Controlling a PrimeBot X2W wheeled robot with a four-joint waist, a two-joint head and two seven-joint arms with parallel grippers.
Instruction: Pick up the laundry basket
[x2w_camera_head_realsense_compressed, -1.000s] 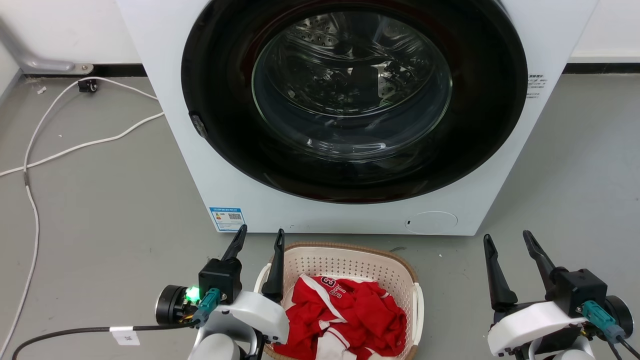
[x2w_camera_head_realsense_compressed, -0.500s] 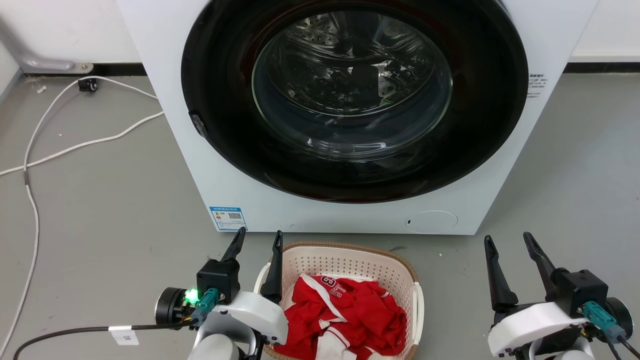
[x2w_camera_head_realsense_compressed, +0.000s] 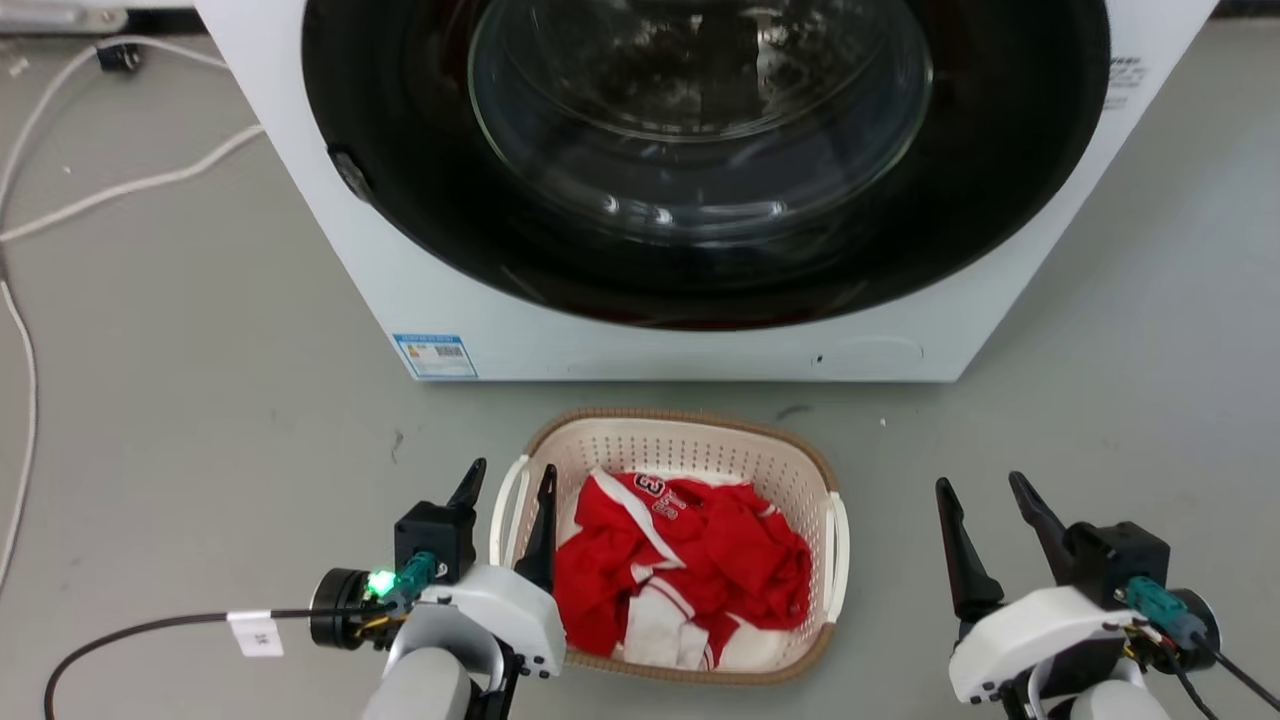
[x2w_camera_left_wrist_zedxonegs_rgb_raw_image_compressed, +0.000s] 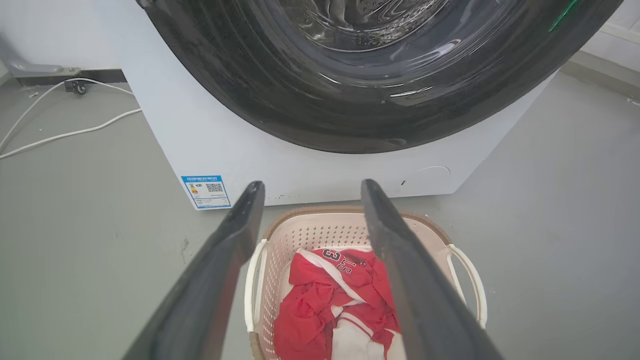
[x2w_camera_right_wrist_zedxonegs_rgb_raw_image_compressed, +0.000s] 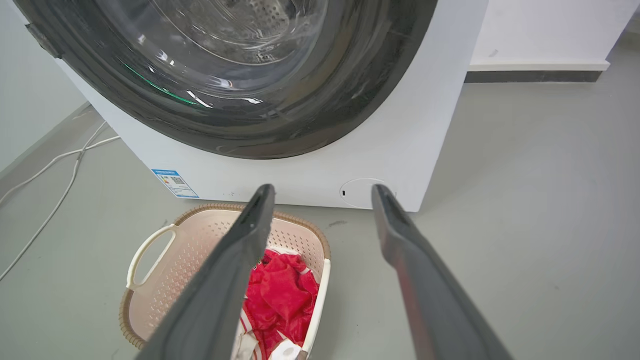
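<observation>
1. At your far left a white cable (x2w_camera_head_realsense_compressed: 60, 200) trails over the grey floor (x2w_camera_head_realsense_compressed: 200, 400).
2. Your left gripper (x2w_camera_head_realsense_compressed: 513, 468) has its jaws released and holds nothing. In the head view one finger lies outside the basket's left loop handle (x2w_camera_head_realsense_compressed: 505, 505) and the other just inside it, over the rim. You cannot tell whether either finger touches the plastic.
3. The laundry basket (x2w_camera_head_realsense_compressed: 680, 415) stands upright on the floor just in front of the washer (x2w_camera_head_realsense_compressed: 650, 345). It sits between your two grippers, close against the left one. A crumpled red and white garment (x2w_camera_head_realsense_compressed: 690, 560) lies inside.
4. Behind the basket, the washer's white front carries a round dark door with a glass centre and a blue label (x2w_camera_head_realsense_compressed: 435, 355) at its lower left corner.
5. Your right gripper (x2w_camera_head_realsense_compressed: 980, 482) also has its jaws spread apart and empty. It hangs over bare floor, well to the right of the basket's right handle. In the right wrist view the basket shows low and left, partly behind the left finger.
</observation>
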